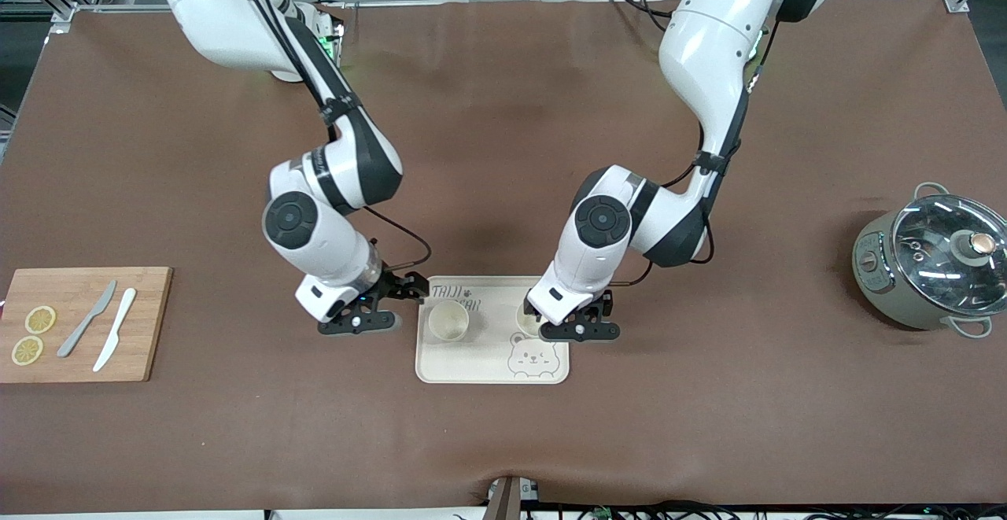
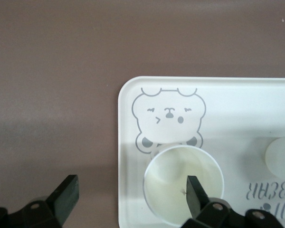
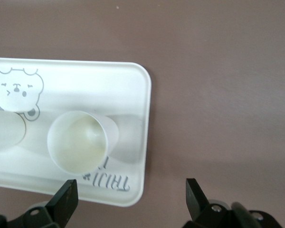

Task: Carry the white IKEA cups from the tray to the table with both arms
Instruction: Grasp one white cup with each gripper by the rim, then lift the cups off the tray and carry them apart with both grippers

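Two white cups stand upright on the bear-printed tray (image 1: 480,366). One cup (image 1: 448,321) is toward the right arm's end. The other cup (image 1: 525,317) is toward the left arm's end and is partly hidden by the left gripper. My left gripper (image 1: 580,330) is open and empty above the tray's edge. In the left wrist view its gripper (image 2: 131,194) spans the tray's edge (image 2: 126,142), with one finger over the cup (image 2: 175,185). My right gripper (image 1: 358,319) is open and empty over the table beside the tray. In the right wrist view, this gripper (image 3: 130,197) is over the tray's corner (image 3: 137,190), apart from the cup (image 3: 78,140).
A wooden cutting board (image 1: 149,323) with two lemon slices (image 1: 33,334) and two knives (image 1: 102,327) lies at the right arm's end. A grey pot with a glass lid (image 1: 932,264) stands at the left arm's end.
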Tool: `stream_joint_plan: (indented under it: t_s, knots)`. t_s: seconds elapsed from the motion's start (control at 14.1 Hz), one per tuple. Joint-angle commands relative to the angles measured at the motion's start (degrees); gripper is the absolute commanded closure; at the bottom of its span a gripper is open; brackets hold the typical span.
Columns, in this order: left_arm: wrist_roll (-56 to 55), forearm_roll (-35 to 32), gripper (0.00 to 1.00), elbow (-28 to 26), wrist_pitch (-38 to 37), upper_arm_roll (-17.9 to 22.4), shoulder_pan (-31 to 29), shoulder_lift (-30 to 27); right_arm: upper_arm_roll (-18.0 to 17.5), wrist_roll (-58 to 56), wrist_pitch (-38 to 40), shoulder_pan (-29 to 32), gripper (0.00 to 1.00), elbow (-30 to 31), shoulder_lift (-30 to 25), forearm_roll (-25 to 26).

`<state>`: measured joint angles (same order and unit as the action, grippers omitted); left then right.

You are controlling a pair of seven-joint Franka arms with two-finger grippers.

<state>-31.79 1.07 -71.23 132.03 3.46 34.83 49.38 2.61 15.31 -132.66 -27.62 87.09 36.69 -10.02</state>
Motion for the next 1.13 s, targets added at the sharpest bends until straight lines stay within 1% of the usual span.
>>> stream_joint_plan:
  t_s: [0.0,0.14,0.35,0.57,0.78,0.85,0.92,0.99,1.06]
  knots:
    - [-1.08,-0.98,0.0,1.97,1.56,1.46,0.76,1.86,0.55,0.78,-2.86,-0.77,0.0,-2.45,3.81,-0.53]
    - [-1.08,-0.98,0.0,1.8,3.14,1.46,0.76,2.91,0.55,0.87,-5.49,-0.95,0.0,-2.54,5.49,-0.53]
    - [-1.17,-1.07,0.0,1.53,3.41,1.37,1.2,3.7,0.55,1.82,-9.01,-1.12,0.0,-2.98,7.95,-0.62]
    - [-1.26,-1.07,0.0,1.36,3.59,1.37,1.55,4.05,0.55,4.2,-9.46,-2.09,0.0,-4.38,9.45,-0.53]
    - [-2.39,-1.07,0.0,0.92,3.59,1.28,2.08,4.05,0.55,4.47,-9.46,-3.14,0.0,-4.39,9.45,-0.36]
    - [-2.75,-1.07,0.0,0.92,3.59,1.28,2.08,4.06,0.64,4.82,-9.46,-3.49,0.13,-4.39,9.45,-0.27]
    - [-3.19,-0.72,0.36,0.83,3.59,1.11,2.17,3.88,0.64,4.82,-9.37,-3.76,0.28,-4.39,9.45,-0.27]
    - [-3.63,-0.81,0.99,0.83,3.59,1.11,2.43,3.53,0.64,4.82,-9.37,-4.02,0.45,-4.39,9.36,-0.27]
    - [-3.11,-1.07,1.0,0.48,3.59,1.11,2.34,3.53,0.64,4.82,-9.37,-4.37,0.61,-4.39,9.36,-0.27]
